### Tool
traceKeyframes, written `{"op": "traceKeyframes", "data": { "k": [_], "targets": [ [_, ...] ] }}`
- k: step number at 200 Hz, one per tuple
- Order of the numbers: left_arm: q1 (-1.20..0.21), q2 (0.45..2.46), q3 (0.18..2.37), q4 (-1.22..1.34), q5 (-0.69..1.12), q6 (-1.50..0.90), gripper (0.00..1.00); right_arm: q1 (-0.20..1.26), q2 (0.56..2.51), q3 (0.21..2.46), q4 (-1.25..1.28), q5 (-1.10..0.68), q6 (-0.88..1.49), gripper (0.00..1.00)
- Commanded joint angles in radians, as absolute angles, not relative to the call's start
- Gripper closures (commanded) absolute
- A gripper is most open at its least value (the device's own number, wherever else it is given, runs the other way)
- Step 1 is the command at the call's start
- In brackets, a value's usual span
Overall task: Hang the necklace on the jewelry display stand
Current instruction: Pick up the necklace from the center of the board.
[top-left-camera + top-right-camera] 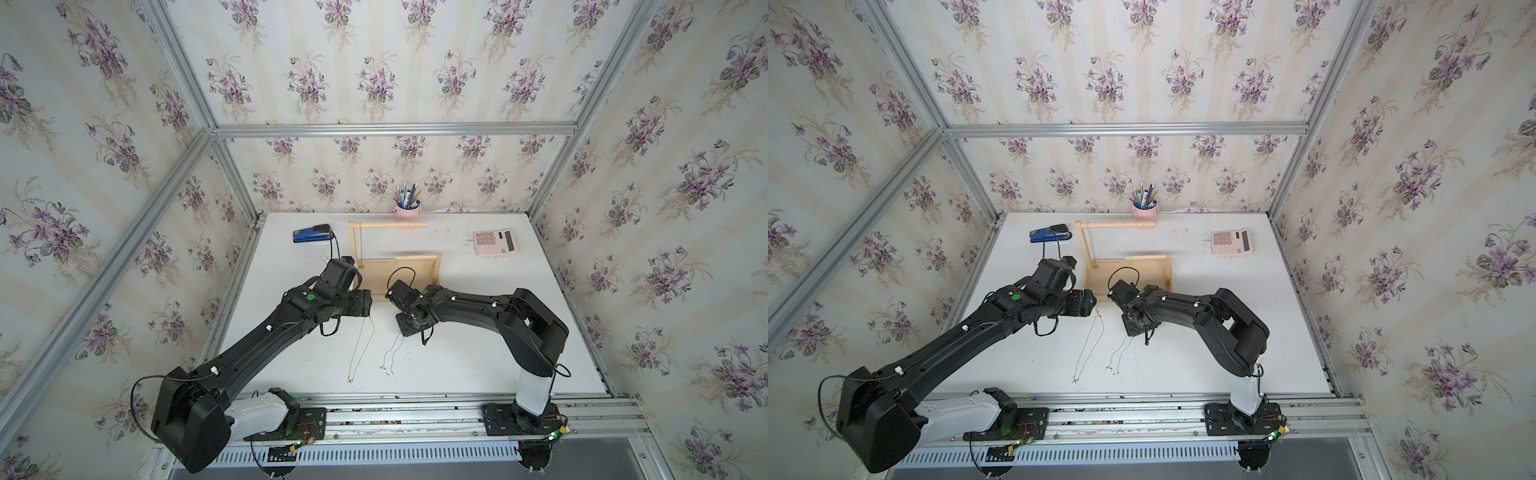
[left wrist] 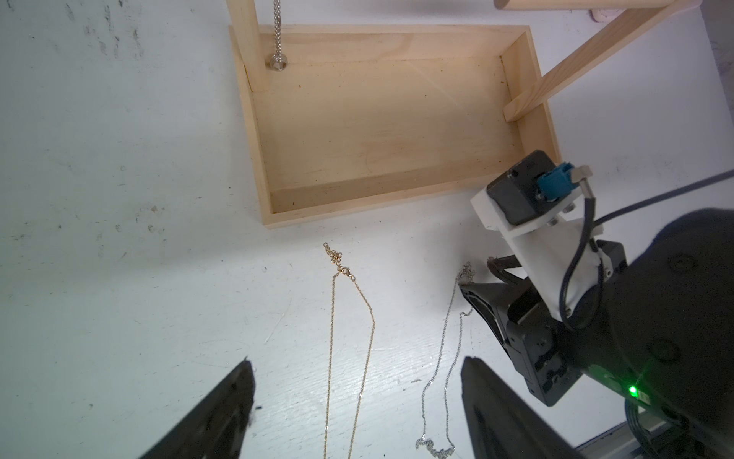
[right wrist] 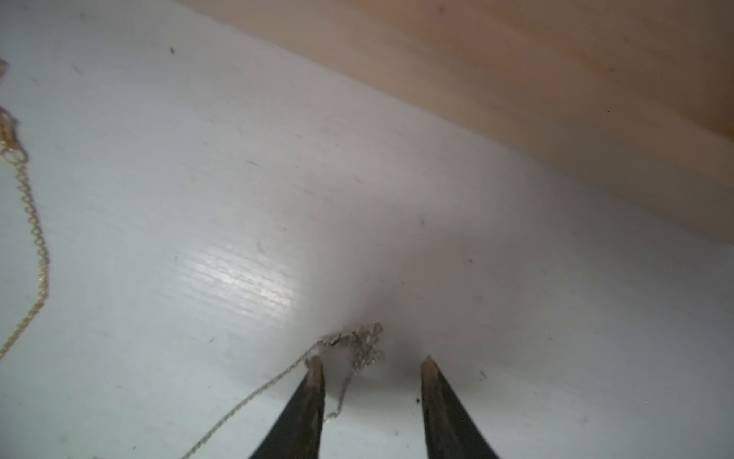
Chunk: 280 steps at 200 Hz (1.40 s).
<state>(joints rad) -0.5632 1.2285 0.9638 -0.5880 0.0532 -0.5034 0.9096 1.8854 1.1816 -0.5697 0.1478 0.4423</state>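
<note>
Two necklaces lie on the white table, in front of the jewelry display stand point(image 1: 415, 259) point(image 2: 377, 190): a gold necklace point(image 1: 362, 349) point(image 2: 333, 318) and a silver necklace point(image 1: 390, 353) point(image 2: 445, 349). My right gripper point(image 3: 371, 361) points down at the table, open. The silver necklace's bunched clasp end point(image 3: 365, 341) sits just beyond its tips, and one strand runs between the fingers. One fingertip point(image 3: 315, 363) touches the chain. My left gripper point(image 2: 357, 359) hovers open near the gold necklace. A thicker silver chain point(image 2: 279, 31) hangs from the stand's top bar point(image 1: 390, 225) beside the post.
A blue stapler point(image 1: 312, 234) lies at the back left, a pink cup of pens point(image 1: 407, 210) stands behind the stand, and a pink calculator point(image 1: 496, 242) lies at the back right. Wallpapered walls close three sides. An aluminium rail point(image 1: 415, 409) runs along the front.
</note>
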Motion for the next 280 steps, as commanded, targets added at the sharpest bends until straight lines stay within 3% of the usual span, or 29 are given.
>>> {"op": "traceKeyframes", "data": {
  "k": [1,61,89,158,229,280],
  "targets": [
    [-0.563,1.228,0.964,-0.585,0.043,-0.492,0.17,0.91,1.906,1.18,-0.578,0.141,0.431,0.61],
    [-0.563,1.23,0.965,-0.581,0.043,-0.492,0.17,0.91,1.917,1.164,-0.596,0.131,0.438,0.72],
    [-0.563,1.232,0.963,-0.578,0.04,-0.492,0.17,0.91,1.918,1.158,-0.605,0.123,0.436,0.84],
    [-0.563,1.242,0.964,-0.574,0.038,-0.492,0.17,0.91,1.906,1.149,-0.608,0.105,0.427,1.0],
    [-0.562,1.236,0.944,-0.559,0.041,-0.492,0.18,0.91,1.836,1.202,-0.636,0.115,0.414,1.0],
    [-0.558,1.252,0.933,-0.524,0.066,-0.494,0.25,0.911,1.76,1.245,-0.682,0.099,0.4,1.0]
  ]
}}
